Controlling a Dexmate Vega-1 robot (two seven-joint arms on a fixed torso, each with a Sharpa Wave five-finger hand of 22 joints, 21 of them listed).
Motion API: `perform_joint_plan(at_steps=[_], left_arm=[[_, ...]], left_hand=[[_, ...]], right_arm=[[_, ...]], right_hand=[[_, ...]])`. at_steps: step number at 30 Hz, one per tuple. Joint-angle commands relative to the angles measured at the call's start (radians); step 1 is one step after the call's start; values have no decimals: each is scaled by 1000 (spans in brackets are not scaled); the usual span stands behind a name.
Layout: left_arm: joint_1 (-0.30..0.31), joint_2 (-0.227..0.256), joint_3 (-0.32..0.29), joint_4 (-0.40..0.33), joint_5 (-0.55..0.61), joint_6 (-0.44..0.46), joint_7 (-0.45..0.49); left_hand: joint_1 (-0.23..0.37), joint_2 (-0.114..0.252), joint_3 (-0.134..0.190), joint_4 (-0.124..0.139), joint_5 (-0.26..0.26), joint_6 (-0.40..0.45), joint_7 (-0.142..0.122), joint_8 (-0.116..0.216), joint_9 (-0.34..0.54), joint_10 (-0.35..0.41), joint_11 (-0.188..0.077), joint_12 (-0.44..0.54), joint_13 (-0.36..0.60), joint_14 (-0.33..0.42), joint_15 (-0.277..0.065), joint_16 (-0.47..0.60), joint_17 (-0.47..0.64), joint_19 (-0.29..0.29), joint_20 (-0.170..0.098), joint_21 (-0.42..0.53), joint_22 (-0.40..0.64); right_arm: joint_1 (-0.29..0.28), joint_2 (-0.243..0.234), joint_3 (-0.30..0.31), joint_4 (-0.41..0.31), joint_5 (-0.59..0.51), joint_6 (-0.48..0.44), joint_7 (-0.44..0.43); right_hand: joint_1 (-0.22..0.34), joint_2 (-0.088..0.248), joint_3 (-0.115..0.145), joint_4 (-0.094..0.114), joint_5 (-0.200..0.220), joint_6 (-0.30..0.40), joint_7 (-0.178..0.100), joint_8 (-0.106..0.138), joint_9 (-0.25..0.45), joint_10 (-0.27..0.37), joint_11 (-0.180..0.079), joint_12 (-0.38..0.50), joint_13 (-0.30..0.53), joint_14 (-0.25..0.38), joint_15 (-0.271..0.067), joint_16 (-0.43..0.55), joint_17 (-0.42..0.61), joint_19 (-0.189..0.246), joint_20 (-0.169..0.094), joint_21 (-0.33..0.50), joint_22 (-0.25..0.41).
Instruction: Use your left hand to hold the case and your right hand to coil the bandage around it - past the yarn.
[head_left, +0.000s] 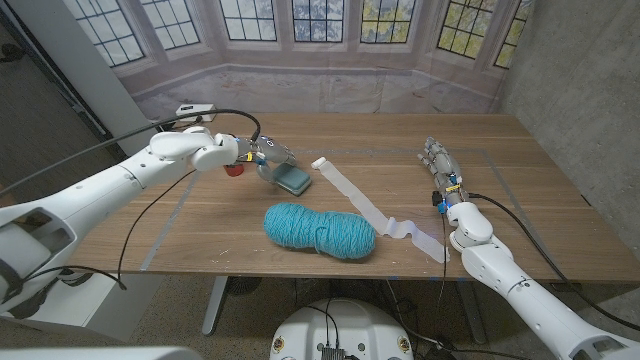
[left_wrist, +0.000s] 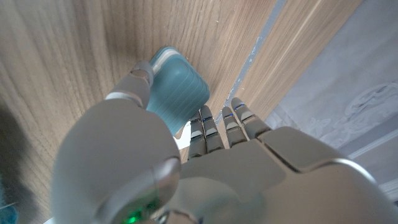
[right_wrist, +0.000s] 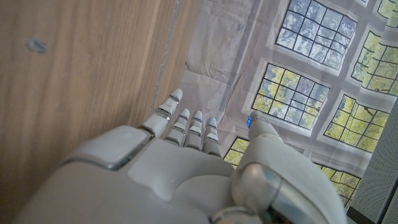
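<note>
1. In the head view we see the left hand (head_left: 262, 155) at about ten o'clock from the table's (head_left: 520, 170) centre, its fingers open beside the teal case (head_left: 294, 179).
2. The case lies on the wood just beside that hand, on its four o'clock side and touching the fingers.
3. In the left wrist view the thumb (left_wrist: 138, 81) is beside the case (left_wrist: 178, 91) while the other fingers (left_wrist: 206, 127) stay open; we read this as no hold on the case.
4. The white bandage (head_left: 372, 211) lies unrolled on the table, running from just beside the case at about ten o'clock to a point near the right wrist at about four o'clock.
5. The skein of teal yarn (head_left: 319, 230) rests at about six o'clock from the case, apart from it; the bandage passes just beside its far end.
6. The right hand (head_left: 441, 166) sits at about three o'clock, well apart from the case, with the bandage between them.
7. In the right wrist view its fingers (right_wrist: 186, 124) reach out straight and close together, the thumb (right_wrist: 264, 134) set apart, holding nothing.
</note>
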Motion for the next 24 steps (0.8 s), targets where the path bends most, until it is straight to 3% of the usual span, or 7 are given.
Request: perform_joint_plan(at_steps=[1, 15, 18, 21, 22, 24], left_arm=[[25, 9, -1, -2, 67, 19, 107], [42, -2, 3, -21, 80, 64, 112], [54, -1, 2, -26, 86, 77, 134], [64, 7, 1, -25, 91, 72, 177], [67, 9, -1, -23, 88, 69, 193], [71, 12, -4, -26, 83, 70, 194]], left_hand=[[16, -1, 3, 2, 0, 21, -1, 15, 8, 16, 0, 14, 14, 17, -2, 6, 6, 14, -2, 4, 6], [16, -3, 0, 3, -2, 13, 2, 25, 19, 10, 2, 27, 34, 26, -2, 8, 12, 17, -1, 2, 6], [21, -3, -3, 2, -2, 60, 3, 63, 34, 47, -9, 62, 62, 61, -11, 19, 22, 36, 5, 5, 7], [37, -1, -10, 0, -3, 158, 3, 142, 62, 146, -36, 137, 115, 148, -48, 46, 39, 81, 7, 14, 9], [41, 1, -11, 0, -3, 179, -3, 159, 68, 170, -52, 155, 126, 172, -57, 54, 43, 95, 5, 17, 9], [49, 1, -11, -2, -2, 215, -18, 185, 74, 199, -58, 177, 141, 204, -70, 62, 47, 106, 3, 19, 9]], right_arm=[[5, 11, -1, 29, 7, 18, 8], [0, 5, 7, 42, 18, 30, 22], [0, 3, 8, 43, 21, 29, 25], [2, 1, 8, 45, 23, 27, 30], [4, 1, 8, 47, 23, 27, 31], [6, 0, 7, 48, 23, 26, 34]], right_hand=[[8, -2, 0, -7, 4, 5, 6, -1, 5, 1, 1, 3, 5, 7, -17, 9, 1, 13, -53, 6, 4], [7, -2, 1, -7, 4, 5, 5, -1, 5, 1, 2, 3, 5, 7, -17, 9, 1, 12, -53, 6, 4], [7, -1, 1, -7, 4, 5, 5, -1, 5, 1, 2, 3, 5, 7, -15, 10, 1, 13, -51, 6, 4], [6, -1, 1, -7, 4, 5, 5, -1, 5, 1, 1, 3, 5, 7, -16, 9, 1, 13, -52, 6, 4], [6, -1, 1, -7, 4, 5, 5, -1, 5, 2, 1, 3, 5, 7, -16, 9, 1, 13, -52, 6, 4], [6, -1, 1, -7, 4, 5, 5, -1, 5, 1, 1, 3, 5, 7, -16, 10, 1, 13, -51, 6, 4]])
